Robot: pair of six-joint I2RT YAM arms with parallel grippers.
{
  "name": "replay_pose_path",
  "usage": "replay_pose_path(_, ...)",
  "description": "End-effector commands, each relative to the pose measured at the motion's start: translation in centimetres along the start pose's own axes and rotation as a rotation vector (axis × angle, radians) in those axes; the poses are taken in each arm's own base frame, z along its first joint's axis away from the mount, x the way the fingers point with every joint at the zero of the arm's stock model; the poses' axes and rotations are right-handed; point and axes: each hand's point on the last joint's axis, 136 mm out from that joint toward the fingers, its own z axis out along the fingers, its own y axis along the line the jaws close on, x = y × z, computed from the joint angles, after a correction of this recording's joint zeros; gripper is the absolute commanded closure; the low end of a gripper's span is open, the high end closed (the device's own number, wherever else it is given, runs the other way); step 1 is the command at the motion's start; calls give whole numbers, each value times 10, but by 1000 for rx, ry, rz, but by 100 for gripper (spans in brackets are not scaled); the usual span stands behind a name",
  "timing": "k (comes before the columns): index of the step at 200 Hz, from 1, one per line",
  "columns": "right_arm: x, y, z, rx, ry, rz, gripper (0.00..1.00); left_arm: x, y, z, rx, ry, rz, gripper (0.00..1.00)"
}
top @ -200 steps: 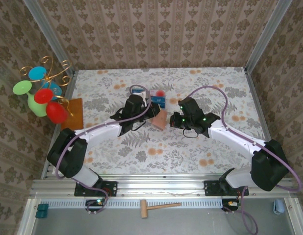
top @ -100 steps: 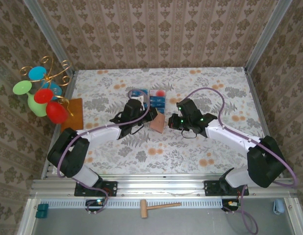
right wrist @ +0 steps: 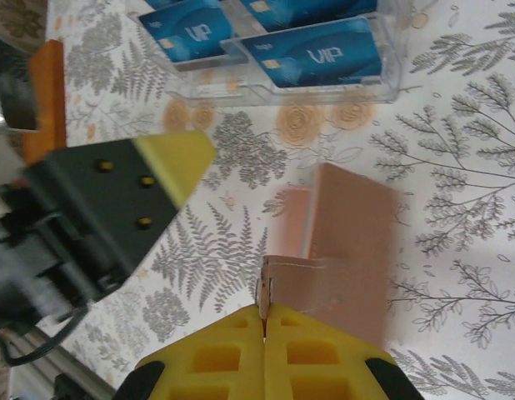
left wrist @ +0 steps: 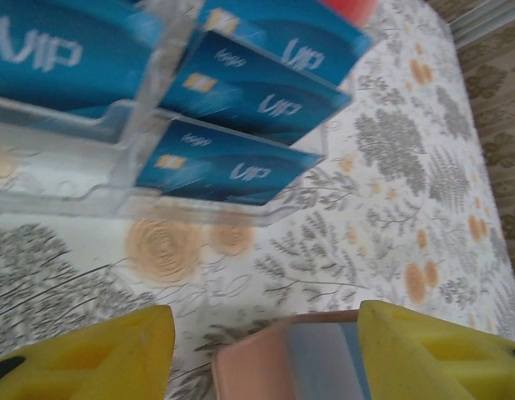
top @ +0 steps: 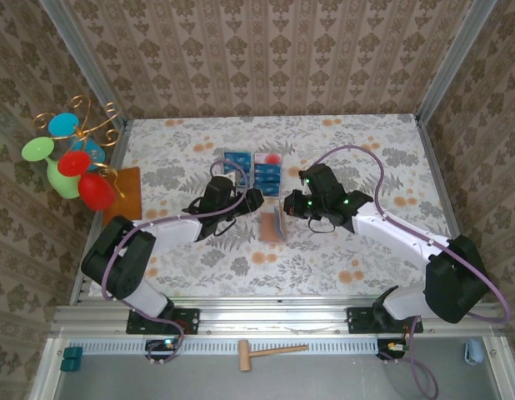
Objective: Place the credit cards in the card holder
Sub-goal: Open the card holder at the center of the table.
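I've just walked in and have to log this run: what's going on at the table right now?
The right gripper has its jaws shut on an edge of the card holder, near the middle of the table. The left gripper sits close beside it with its jaws open, holding nothing. A blue strip inside the holder looks like its lining, not a card. The credit cards lie in the clear tray behind.

White, black-jointed arms (top: 170, 223) with purple cables (top: 349, 152); left tool (left wrist: 266, 342) and right tool (right wrist: 264, 333) yellow
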Motion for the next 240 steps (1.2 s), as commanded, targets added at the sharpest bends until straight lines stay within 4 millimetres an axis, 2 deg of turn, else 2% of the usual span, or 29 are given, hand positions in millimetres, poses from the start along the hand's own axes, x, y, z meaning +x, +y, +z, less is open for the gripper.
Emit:
replay_pose_path(1, 1, 19, -12, -34, 11, -14, 100, -1, 11, 2, -12, -5, 9, 38)
replay_pose_path(31, 7, 21, -3, -21, 22, -11, 100, 0, 25, 4, -36, 7, -6, 38)
replay_pose_path(45, 8, 21, 0, -21, 23, -6, 100, 0, 26, 4, -35, 11, -5, 38)
replay_pose_path(54, 13, 15, 11, -4, 45, 3, 100, 1, 26, 3, -40, 20, 2, 37)
replay_pose_path(82, 15, 16, 16, -12, 52, 2, 100, 5, 28, 1, -57, 43, 20, 37)
replay_pose_path(131, 24, -8, 23, 48, 52, 9, 100, 24, 32, -6, -137, 101, 104, 39)
replay_pose_path(188, 26, -19, 22, 67, 35, 22, 100, 44, 40, -25, -342, 177, 317, 42)
replay_pose_path(240, 27, -45, 21, 116, 22, 57, 100, 59, 48, -24, -380, 221, 362, 43)
